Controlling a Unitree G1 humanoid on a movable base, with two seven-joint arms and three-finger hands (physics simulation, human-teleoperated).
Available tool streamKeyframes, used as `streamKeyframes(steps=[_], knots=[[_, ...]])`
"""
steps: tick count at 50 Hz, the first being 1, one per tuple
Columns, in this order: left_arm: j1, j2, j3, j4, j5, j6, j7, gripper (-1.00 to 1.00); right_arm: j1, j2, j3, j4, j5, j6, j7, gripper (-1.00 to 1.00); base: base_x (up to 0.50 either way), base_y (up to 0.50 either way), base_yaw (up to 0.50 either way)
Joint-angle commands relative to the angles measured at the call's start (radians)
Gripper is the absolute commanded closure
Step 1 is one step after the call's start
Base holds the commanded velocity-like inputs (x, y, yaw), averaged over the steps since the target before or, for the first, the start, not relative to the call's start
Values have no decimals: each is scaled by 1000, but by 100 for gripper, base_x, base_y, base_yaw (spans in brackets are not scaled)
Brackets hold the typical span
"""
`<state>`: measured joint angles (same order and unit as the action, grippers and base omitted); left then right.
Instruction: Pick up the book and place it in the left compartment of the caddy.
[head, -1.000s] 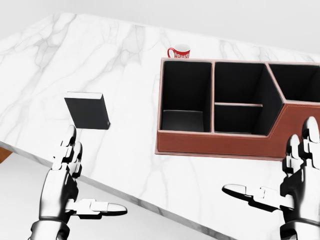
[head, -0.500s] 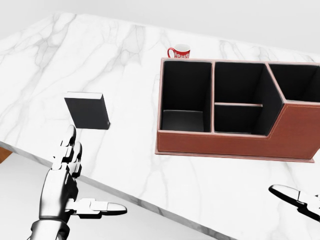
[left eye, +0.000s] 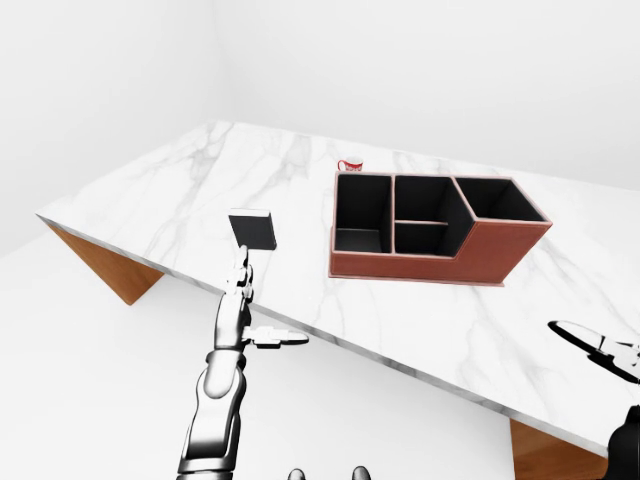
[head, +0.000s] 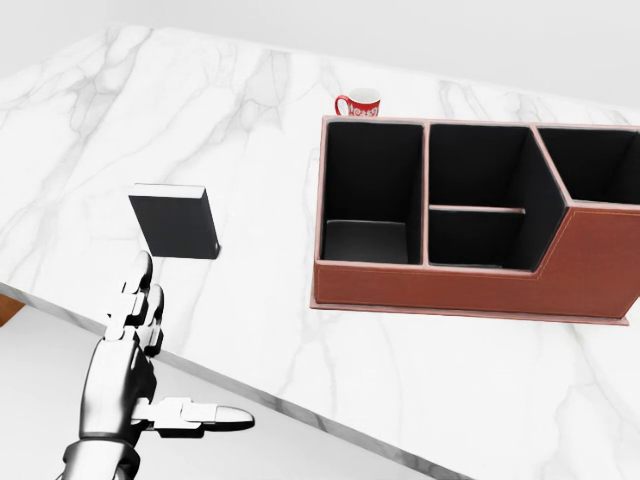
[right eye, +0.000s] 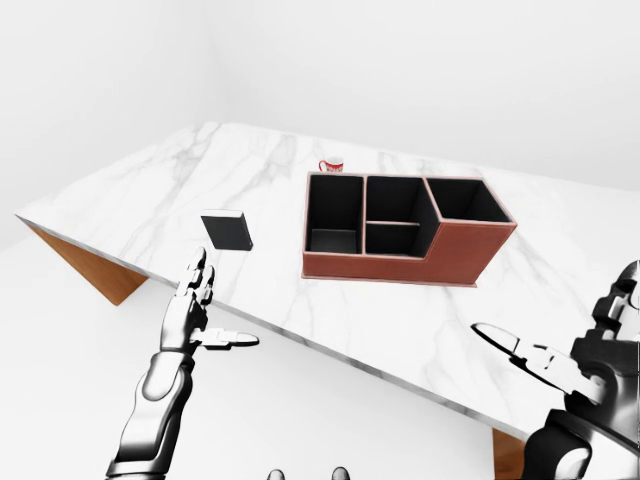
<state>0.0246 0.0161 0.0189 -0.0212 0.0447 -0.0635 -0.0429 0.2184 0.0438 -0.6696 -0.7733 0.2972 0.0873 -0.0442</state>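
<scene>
The thin black hardcover book stands on the white marble tabletop, at nine o'clock from the reddish-brown leather caddy. The silver left hand hovers just below the book with fingers spread, grasping nothing. Only the eye views show the right hand, also spread. A small red mug sits at the caddy's eleven o'clock.

book sides clear | caddy left compartment open | mug behind
</scene>
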Motion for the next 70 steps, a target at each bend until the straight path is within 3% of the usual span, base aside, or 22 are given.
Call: streamKeyframes(steps=[1,7,10,21,22,33,70], knots=[[-10,2,3,24,2,-11,3,-100,11,-6,-166,-45,135,0,20,-100,0,0,0],[-12,2,3,29,5,-14,4,-100,13,-21,-228,-30,254,0,26,-100,0,0,0],[-13,3,3,33,7,-17,4,-100,34,-39,-310,-9,320,0,34,-100,0,0,0],[-14,3,4,40,9,-23,5,-100,49,-52,-400,23,425,0,48,-100,0,0,0],[-9,2,2,26,10,-15,5,-100,51,-52,-401,25,432,0,43,-100,0,0,0],[-6,2,1,17,10,-8,4,-100,62,-56,-421,64,457,0,35,-100,0,0,0],[-9,2,3,24,6,-11,4,-100,54,-58,-394,70,417,0,52,-100,0,0,0]])
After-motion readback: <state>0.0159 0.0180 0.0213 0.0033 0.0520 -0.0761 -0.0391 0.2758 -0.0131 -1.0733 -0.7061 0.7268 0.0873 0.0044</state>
